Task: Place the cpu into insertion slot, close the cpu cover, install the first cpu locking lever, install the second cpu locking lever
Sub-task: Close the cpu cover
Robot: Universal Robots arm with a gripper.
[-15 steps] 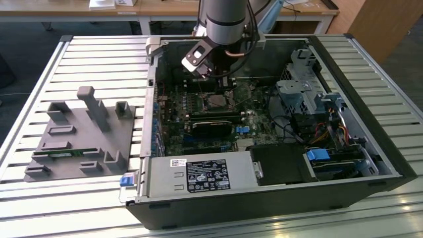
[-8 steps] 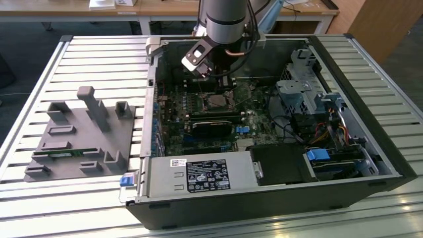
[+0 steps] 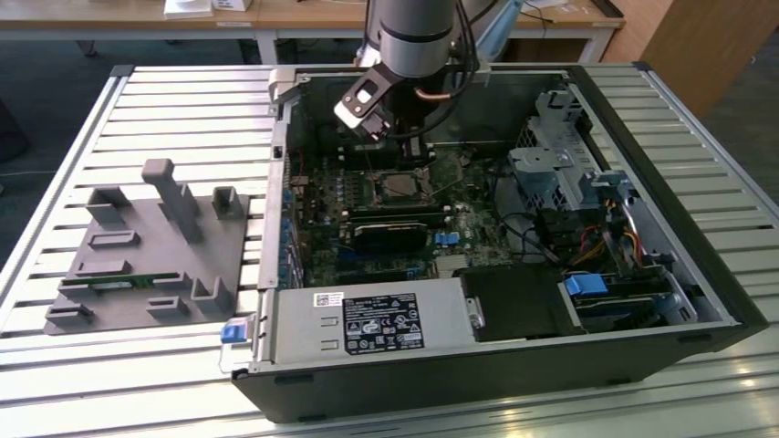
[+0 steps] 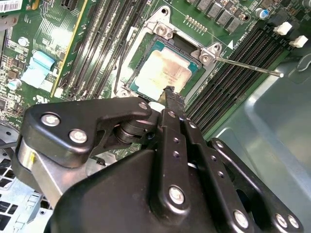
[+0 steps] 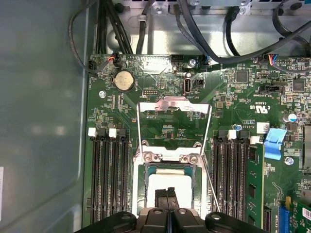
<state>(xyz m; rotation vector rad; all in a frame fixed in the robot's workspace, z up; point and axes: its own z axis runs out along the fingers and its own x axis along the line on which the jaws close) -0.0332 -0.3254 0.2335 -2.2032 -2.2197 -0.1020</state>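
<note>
Black claw (image 5: 167, 191) — fingers pinched together, empty — over silver-grey square cpu (image 5: 170, 180) seated in metal-rimmed insertion slot (image 5: 142, 191); thin silver-grey cpu cover (image 5: 175, 103) open.

Dull metal cpu (image 4: 163, 73), matt black hand (image 4: 169, 92)

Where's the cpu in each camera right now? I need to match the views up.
Exterior view: the cpu is the small square on the middle of the board, right by the gripper.
Second wrist view: pale square seated in the socket, just past the gripper.
First wrist view: pale square between the memory slots, at the gripper.
Shared landmark: the gripper's tip.
</note>
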